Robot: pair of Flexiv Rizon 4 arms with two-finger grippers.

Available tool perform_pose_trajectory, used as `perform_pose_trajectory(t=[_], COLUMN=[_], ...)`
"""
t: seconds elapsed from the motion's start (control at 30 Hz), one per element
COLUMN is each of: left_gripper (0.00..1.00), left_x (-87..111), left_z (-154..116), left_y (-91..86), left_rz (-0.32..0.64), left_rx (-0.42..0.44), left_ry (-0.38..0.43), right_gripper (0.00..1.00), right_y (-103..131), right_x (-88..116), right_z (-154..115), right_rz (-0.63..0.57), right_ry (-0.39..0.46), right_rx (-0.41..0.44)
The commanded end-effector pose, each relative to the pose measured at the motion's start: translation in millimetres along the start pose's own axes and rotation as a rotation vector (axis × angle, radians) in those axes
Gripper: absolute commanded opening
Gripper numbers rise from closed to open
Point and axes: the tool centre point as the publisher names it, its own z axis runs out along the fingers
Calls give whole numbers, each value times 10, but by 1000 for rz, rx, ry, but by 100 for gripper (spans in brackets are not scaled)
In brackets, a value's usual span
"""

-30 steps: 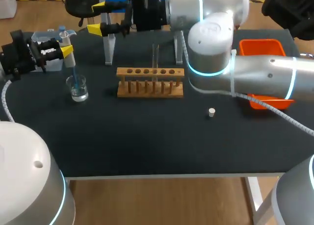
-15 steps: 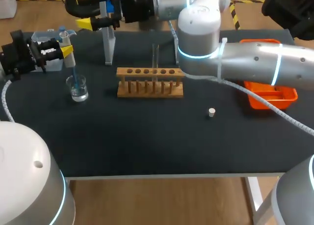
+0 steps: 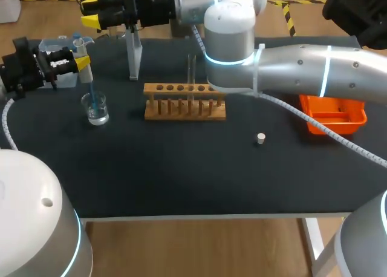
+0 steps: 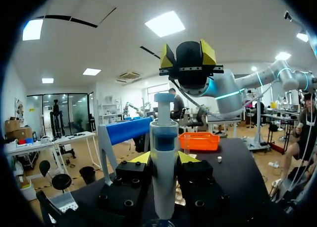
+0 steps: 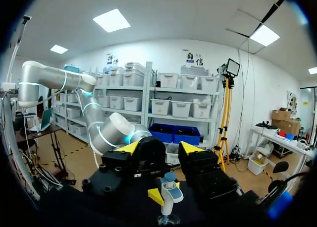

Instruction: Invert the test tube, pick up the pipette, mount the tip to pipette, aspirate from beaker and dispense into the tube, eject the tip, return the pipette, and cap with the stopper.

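1. Left claw (image 3: 80, 61) sits at the tabletop's (image 3: 181, 168) left side, clamped on the pipette (image 3: 86, 74). In the left wrist view the pipette body stands upright between both yellow fingers.
2. The pipette carries a blue tip (image 3: 93, 97) that points down into the beaker (image 3: 97, 112). The beaker stands on the tabletop just below the left claw and holds clear liquid.
3. The right arm comes in from the right and reaches across the back of the tabletop to its far left corner. Right claw (image 3: 91, 11) hangs there with fingers apart and nothing between them, above and behind the left claw.
4. Grey stand (image 3: 133, 54) stands near the back edge, just beside the right claw.
5. Wooden rack (image 3: 185, 101) is at mid tabletop, to the right of the beaker. The test tube (image 3: 191, 71) stands upright in one of its holes.
6. White stopper (image 3: 260, 138) lies alone on the tabletop, in front of and to the right of the rack.
7. Orange tray (image 3: 335, 117) is at the right side, partly hidden under the right arm.
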Motion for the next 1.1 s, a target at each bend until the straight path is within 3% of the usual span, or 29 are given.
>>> perform_pose_trajectory(t=[0.03, 0.57, 1.1], left_gripper=[0, 0, 0], left_x=[1, 1, 1], left_z=[0, 0, 0], left_y=[-3, -3, -3], left_rz=[1, 1, 1], left_rx=[-1, -1, -1], left_ry=[-1, -1, -1], right_gripper=[0, 0, 0], right_y=[-52, -190, -384], right_x=[-85, -164, -143], right_z=[101, 409, 463], right_rz=[7, 62, 111], right_ry=[15, 31, 38], right_rx=[-16, -20, -16])
